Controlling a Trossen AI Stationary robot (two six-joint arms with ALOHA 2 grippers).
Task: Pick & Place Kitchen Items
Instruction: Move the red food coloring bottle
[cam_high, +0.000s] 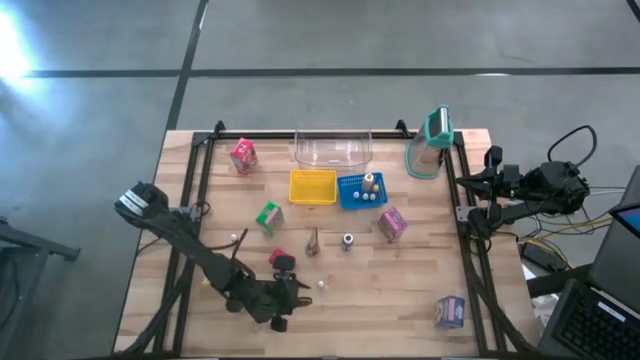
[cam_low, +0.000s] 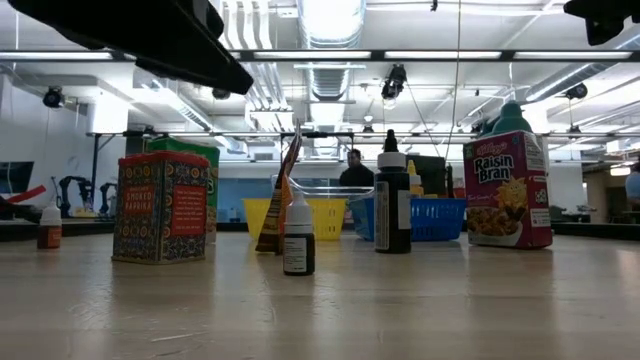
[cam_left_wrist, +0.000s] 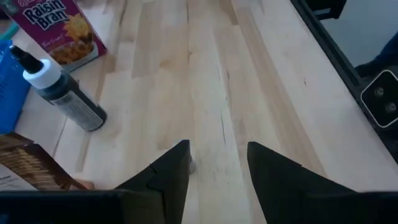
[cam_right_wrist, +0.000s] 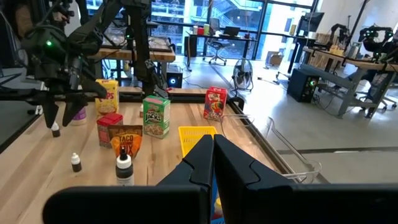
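Note:
My left gripper (cam_high: 298, 292) hovers open low over the table's near middle; in the left wrist view (cam_left_wrist: 217, 167) a tiny white thing (cam_left_wrist: 191, 165) shows beside one fingertip, apart from it or touching, I cannot tell. Past it stand a dark bottle (cam_left_wrist: 62, 93), a purple Raisin Bran carton (cam_left_wrist: 56, 28) and a brown packet (cam_left_wrist: 28, 168). A red carton (cam_high: 282, 260), a green carton (cam_high: 268, 217) and a pink carton (cam_high: 242, 155) stand on the table. My right gripper (cam_high: 478, 197) waits shut at the table's right edge (cam_right_wrist: 210, 152).
A yellow basket (cam_high: 313, 187) and a blue basket (cam_high: 362, 190) holding small bottles sit mid-table, with a clear tub (cam_high: 333, 150) and a teal-lidded jug (cam_high: 432, 140) behind. Another carton (cam_high: 450, 312) stands near the right front corner. Bare wood lies ahead of the left gripper.

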